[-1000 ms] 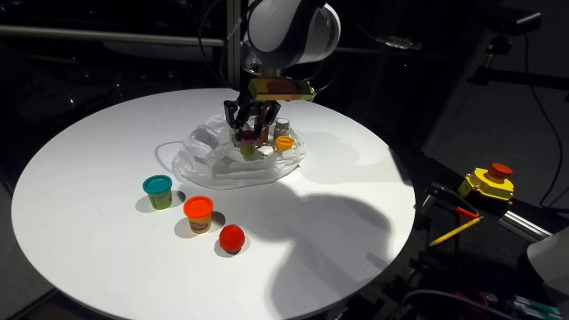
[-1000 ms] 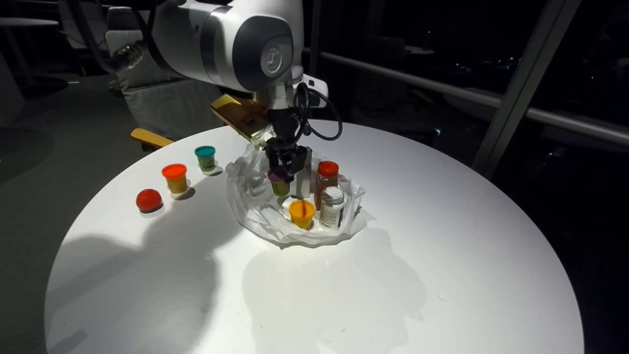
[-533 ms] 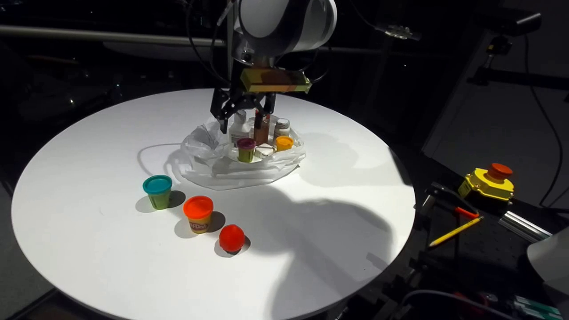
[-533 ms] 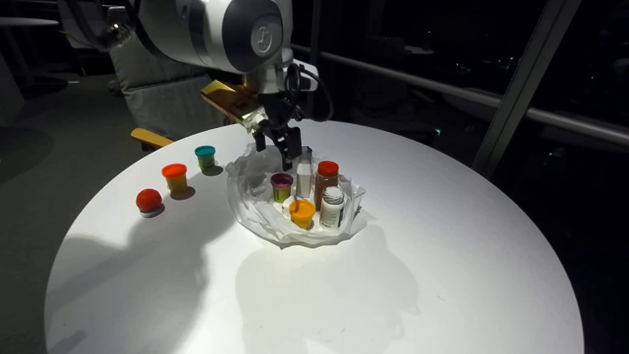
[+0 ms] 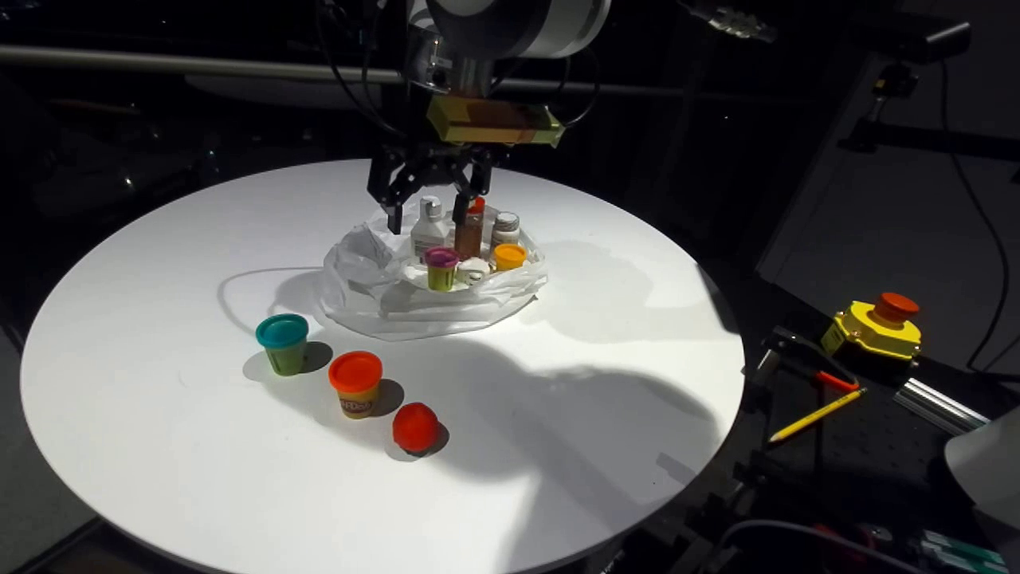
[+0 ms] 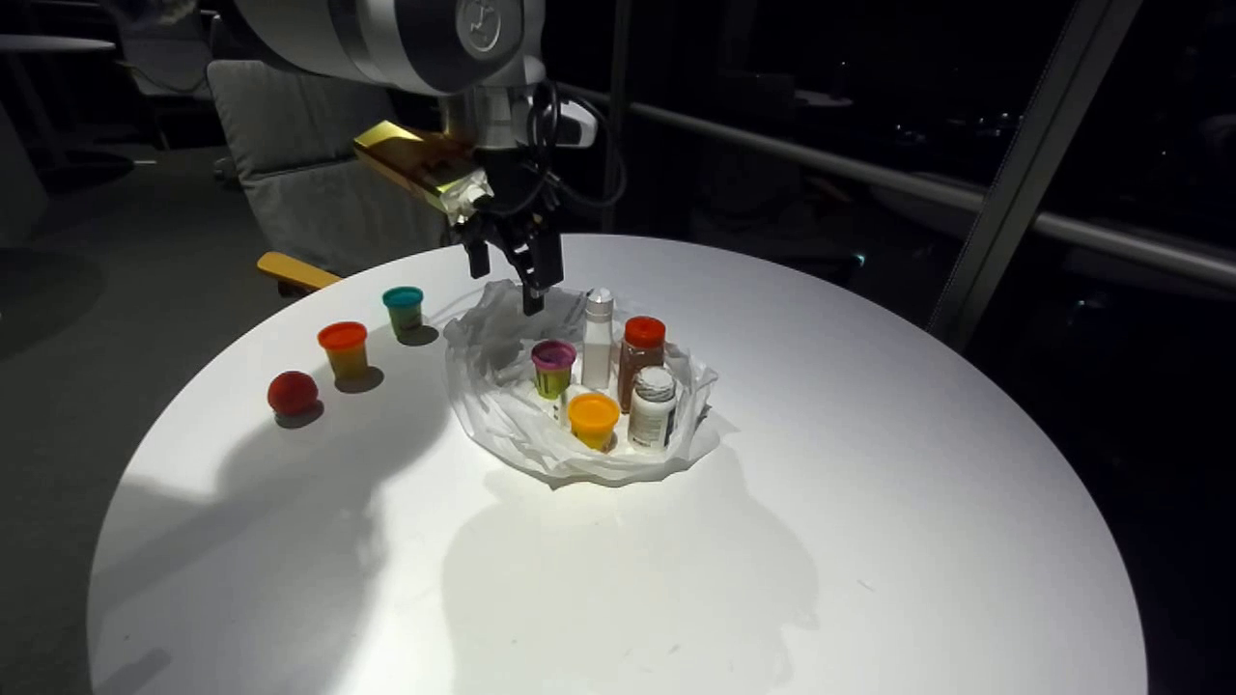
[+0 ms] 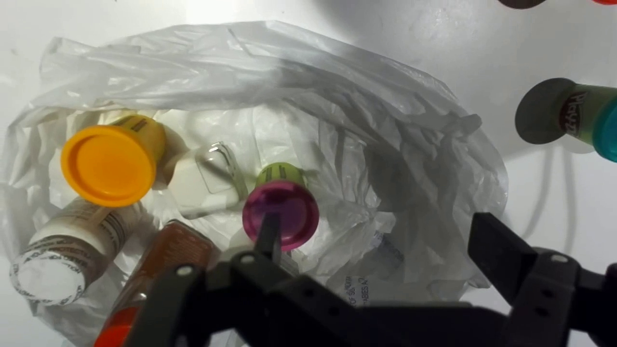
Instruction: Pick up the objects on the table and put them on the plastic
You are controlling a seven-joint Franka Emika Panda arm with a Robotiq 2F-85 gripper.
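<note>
My gripper (image 5: 428, 214) hangs open above the white plastic (image 5: 382, 307), fingers wide apart and nothing between them. On the plastic stands a purple-lidded tub (image 7: 282, 214), below one fingertip in the wrist view. Beside it are a yellow-orange-lidded tub (image 7: 111, 164), a small white block (image 7: 205, 180), a red-capped jar (image 6: 642, 352), a white pill bottle (image 6: 653, 410) and a slim white bottle (image 6: 598, 343). Off the plastic, on the bare table (image 5: 183, 446), are a teal-lidded tub (image 5: 284, 343), a red-orange-lidded tub (image 5: 356, 384) and a red ball (image 5: 415, 428).
The plastic's crumpled rim rises around the grouped items. A yellowish block (image 5: 494, 122) is fixed at the wrist and juts out sideways. A chair (image 6: 319, 174) stands behind the table in an exterior view. A side surface bears a yellow box with a red button (image 5: 876, 327).
The gripper has opened and let go of the purple-lidded tub, which now stands on the plastic. Since then the arm has risen and drawn away from it.
</note>
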